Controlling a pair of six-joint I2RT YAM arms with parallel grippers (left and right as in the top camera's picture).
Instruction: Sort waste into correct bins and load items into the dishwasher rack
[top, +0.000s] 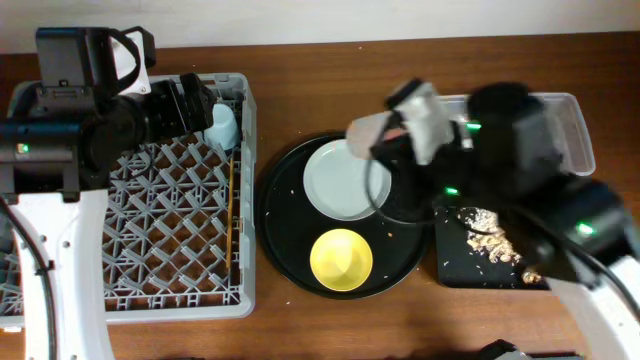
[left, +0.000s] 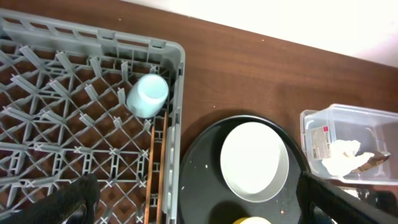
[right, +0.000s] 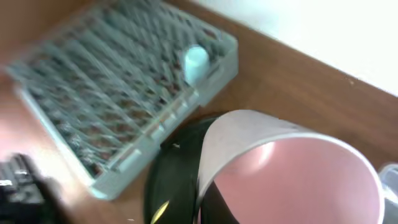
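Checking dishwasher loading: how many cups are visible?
2: a blue cup in a corner of the rack; a pink cup held by the right gripper. Others may be hidden.

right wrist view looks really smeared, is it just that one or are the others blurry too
Right wrist: motion blur throughout, the rack smeared, the pink cup close to the lens and soft. Overhead: rack sharp, only the right arm is smeared. Left wrist: sharp, blue cup crisp, though the top edge is overexposed.
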